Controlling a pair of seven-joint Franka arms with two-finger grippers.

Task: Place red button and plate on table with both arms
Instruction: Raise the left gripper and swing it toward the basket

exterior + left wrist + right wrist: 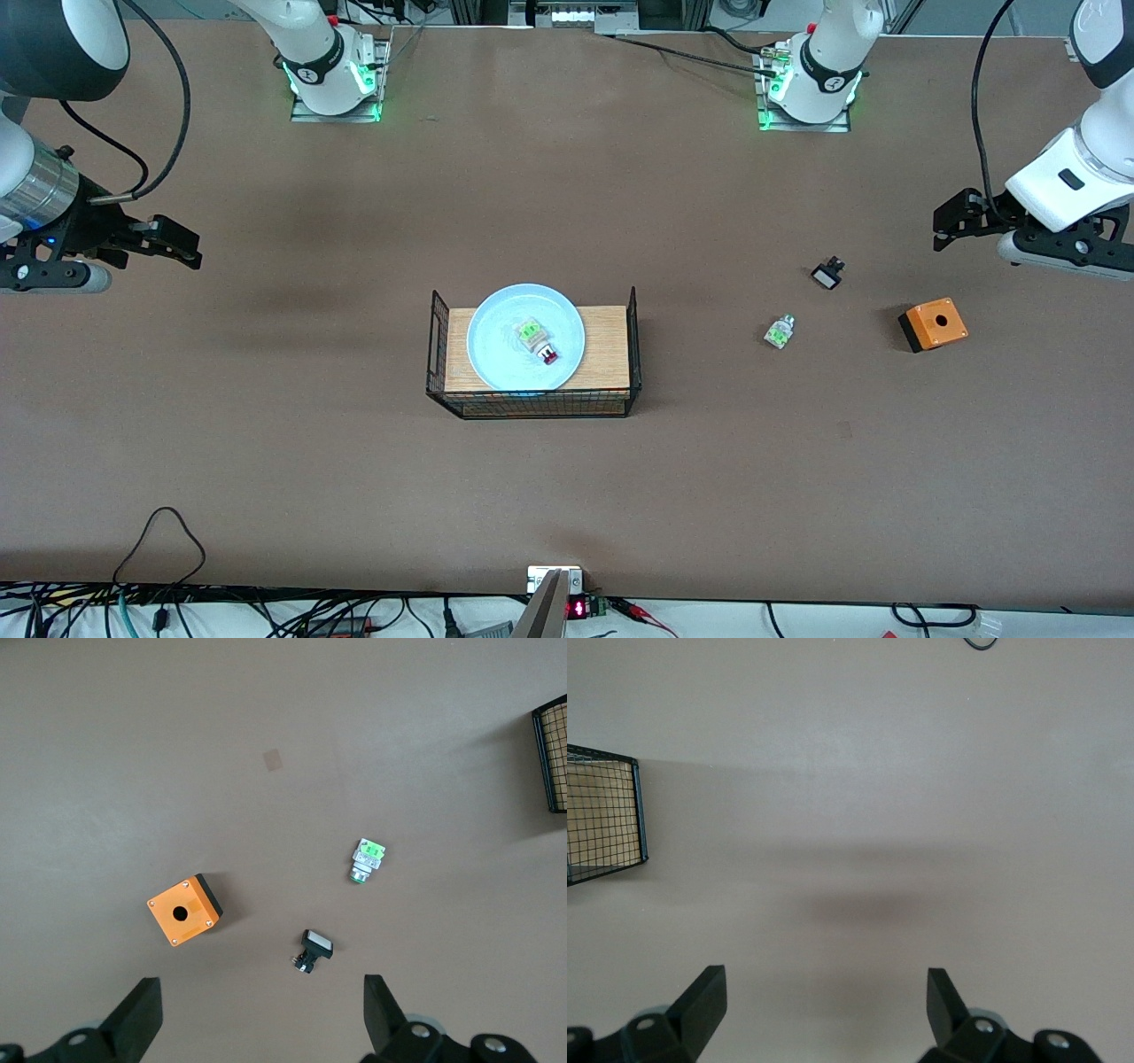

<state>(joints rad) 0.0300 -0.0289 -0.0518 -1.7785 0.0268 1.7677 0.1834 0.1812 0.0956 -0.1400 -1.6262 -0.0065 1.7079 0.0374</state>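
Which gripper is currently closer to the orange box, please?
Left. The left gripper hangs open near the orange box; the right gripper is open at the other table end.

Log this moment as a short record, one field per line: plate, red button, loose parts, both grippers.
plate: plate on the wire rack
red button: red button lying on the plate
loose parts: white-green part, black-and-white part, orange box on the table
left gripper: left gripper open, empty, above the table
right gripper: right gripper open, empty, above the table
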